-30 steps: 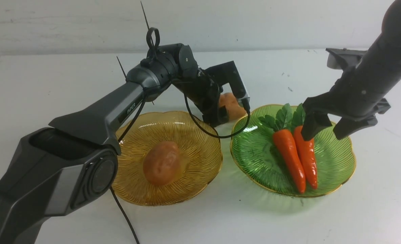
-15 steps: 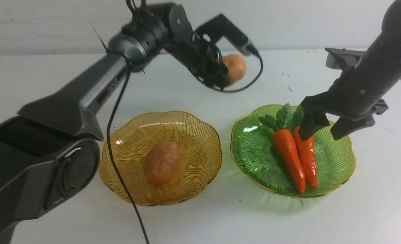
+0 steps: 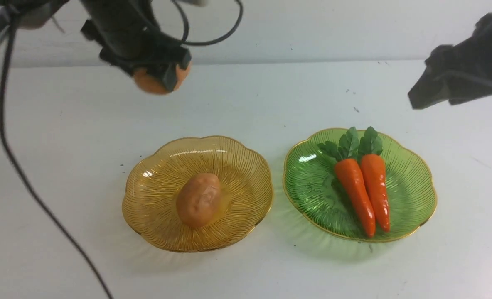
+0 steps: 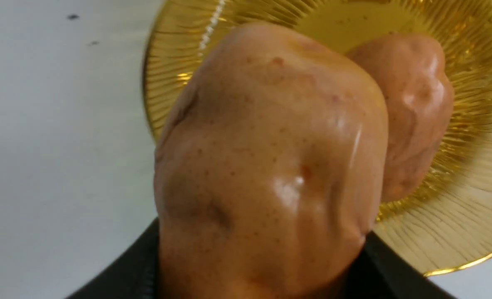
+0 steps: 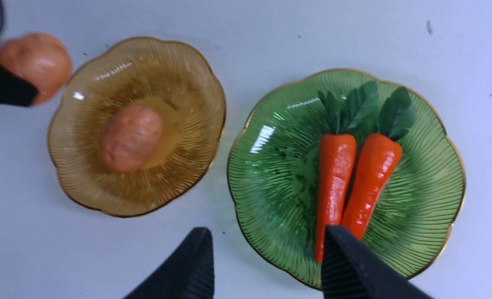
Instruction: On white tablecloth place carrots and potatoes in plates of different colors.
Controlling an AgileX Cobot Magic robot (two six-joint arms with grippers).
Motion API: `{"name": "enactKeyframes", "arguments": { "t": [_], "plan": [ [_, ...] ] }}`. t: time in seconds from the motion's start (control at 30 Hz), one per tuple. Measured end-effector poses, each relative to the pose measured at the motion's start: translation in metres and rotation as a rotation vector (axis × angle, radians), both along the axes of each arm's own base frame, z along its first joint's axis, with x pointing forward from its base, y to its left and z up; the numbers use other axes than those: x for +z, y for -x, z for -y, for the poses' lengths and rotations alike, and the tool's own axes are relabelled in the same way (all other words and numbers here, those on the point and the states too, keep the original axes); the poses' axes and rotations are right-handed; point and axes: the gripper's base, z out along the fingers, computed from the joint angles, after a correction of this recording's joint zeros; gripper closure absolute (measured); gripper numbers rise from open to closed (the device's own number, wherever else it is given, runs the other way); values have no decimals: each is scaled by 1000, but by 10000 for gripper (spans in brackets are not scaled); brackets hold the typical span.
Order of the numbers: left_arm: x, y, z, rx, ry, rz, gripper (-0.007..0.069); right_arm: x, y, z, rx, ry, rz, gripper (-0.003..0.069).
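Observation:
My left gripper [image 3: 161,79] is shut on a tan-orange potato [image 3: 146,83], held high above the white tablecloth [image 3: 271,95], back-left of the amber plate [image 3: 158,187]. This potato fills the left wrist view [image 4: 271,166]. The other potato [image 3: 198,199] lies in the middle of the amber plate. Two orange carrots [image 3: 354,191] [image 3: 375,187] lie side by side in the green plate [image 3: 312,182], leaves towards the back. My right gripper [image 3: 420,97] is open and empty, raised to the right above the green plate; in the right wrist view it [image 5: 266,228] hangs over the plate's near edge.
The two plates stand close together, rims almost touching. The left arm's black cable [image 3: 30,187] hangs down over the cloth left of the amber plate. Small dark specks dot the cloth behind the green plate.
My left gripper has lifted the potato from behind the plates and swung it up and to the left. My right gripper has risen off the carrots and drawn back to the right.

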Motion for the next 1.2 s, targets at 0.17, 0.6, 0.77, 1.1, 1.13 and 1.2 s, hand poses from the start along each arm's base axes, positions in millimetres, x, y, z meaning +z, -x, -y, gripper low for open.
{"name": "enactKeyframes", "arguments": {
  "t": [0.17,0.6,0.77,1.1,1.13,1.2],
  "plan": [
    [-36,-10,7,29,53,-40,228,24,32,2,28,-53,87,340],
    [-60,-24,5,78,-21,-140,-24,84,179,29,63,-100,488,342],
    [-31,-31,8,77,8,-70,105,81,214,36,52,-118,550,398],
    [75,71,-14,42,69,154,627,-11,248,66,-263,-203,844,673],
    [82,87,-17,42,74,173,628,-23,251,68,-275,-215,901,673],
    [89,130,-27,38,81,202,628,-49,248,69,-291,-249,984,674]
  ]
}}
